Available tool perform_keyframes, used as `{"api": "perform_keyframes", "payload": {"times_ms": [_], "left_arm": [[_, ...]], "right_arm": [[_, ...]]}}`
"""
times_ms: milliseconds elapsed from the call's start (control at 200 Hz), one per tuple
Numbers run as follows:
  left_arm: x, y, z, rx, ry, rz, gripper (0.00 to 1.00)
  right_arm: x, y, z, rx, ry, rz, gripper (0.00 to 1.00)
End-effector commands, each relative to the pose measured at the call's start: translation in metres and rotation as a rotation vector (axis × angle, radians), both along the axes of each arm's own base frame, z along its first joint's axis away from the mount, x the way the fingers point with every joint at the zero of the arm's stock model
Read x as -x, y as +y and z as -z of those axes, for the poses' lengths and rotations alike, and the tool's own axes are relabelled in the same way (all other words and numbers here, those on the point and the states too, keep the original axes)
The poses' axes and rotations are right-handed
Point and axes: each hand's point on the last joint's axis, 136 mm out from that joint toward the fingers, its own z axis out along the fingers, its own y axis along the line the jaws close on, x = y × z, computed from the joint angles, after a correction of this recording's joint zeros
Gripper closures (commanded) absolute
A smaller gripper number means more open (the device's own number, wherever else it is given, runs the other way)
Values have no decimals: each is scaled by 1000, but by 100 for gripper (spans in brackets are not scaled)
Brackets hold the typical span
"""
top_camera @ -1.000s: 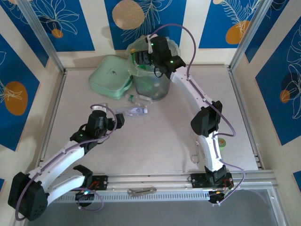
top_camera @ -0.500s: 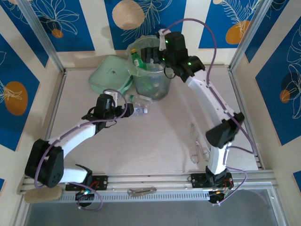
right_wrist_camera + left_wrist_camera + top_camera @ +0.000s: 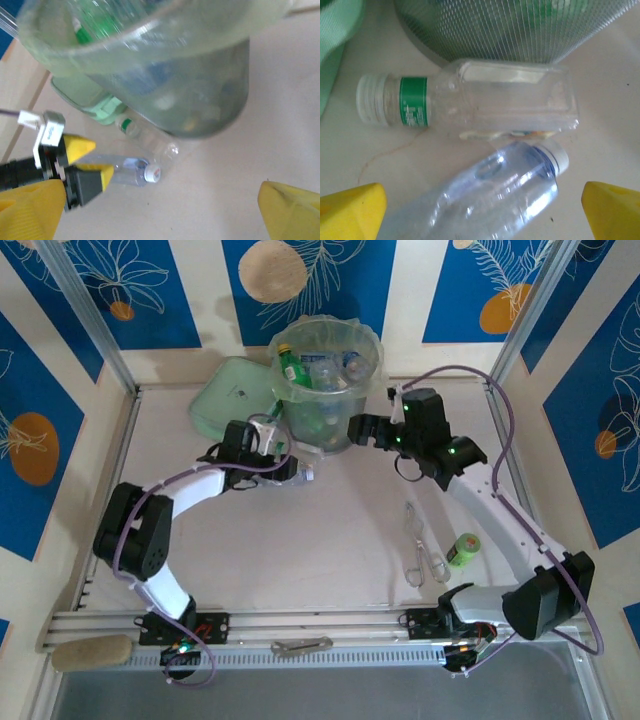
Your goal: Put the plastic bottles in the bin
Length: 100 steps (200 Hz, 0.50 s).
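Left fingers (image 3: 351, 214): spread as wide as they go and holding nothing. They straddle the bluish bottle (image 3: 490, 200), which lies on the table (image 3: 330, 530) with its white cap pointing toward the bin (image 3: 335, 420).
Right fingers (image 3: 292, 212): also wide apart and empty, hanging just beside the bin's right flank, above the table.
Bottles outside the bin: the bluish bottle and the green-label bottle (image 3: 485, 100) lie close together, touching or nearly so. The green-label one rests at the foot of the bin. Many others already sit inside.
Risk, grasp: the bluish bottle lies slantwise between the left fingers. Closing on it off-centre could make the smooth, thin wall squirt out or roll away.
Risk, neighbour: a descending finger could shove the green-label bottle along the bin's base toward the lid (image 3: 225, 400), where it is harder to reach.
Risk, bin: it looks light, so a knock from either arm could shift or tip it.
Risk, drop: the heap inside looks high, so a released bottle might bounce back out.
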Motion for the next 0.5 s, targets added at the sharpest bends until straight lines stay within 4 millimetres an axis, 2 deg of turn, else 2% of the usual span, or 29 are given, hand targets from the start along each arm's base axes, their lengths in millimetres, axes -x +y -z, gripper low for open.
{"api": "perform_keyframes", "payload": {"times_ms": [0, 140, 275, 495], "left_arm": [[-14, -1, 0, -56, -2, 83, 1], [-13, -3, 18, -107, 72, 140, 0], [-3, -2, 24, -111, 109, 147, 0], [11, 4, 35, -134, 156, 136, 0]], "right_arm": [[7, -6, -13, -65, -36, 23, 1], [13, -19, -13, -78, -56, 61, 1], [13, -27, -17, -103, -87, 93, 1], [9, -28, -19, -134, -105, 104, 1]]}}
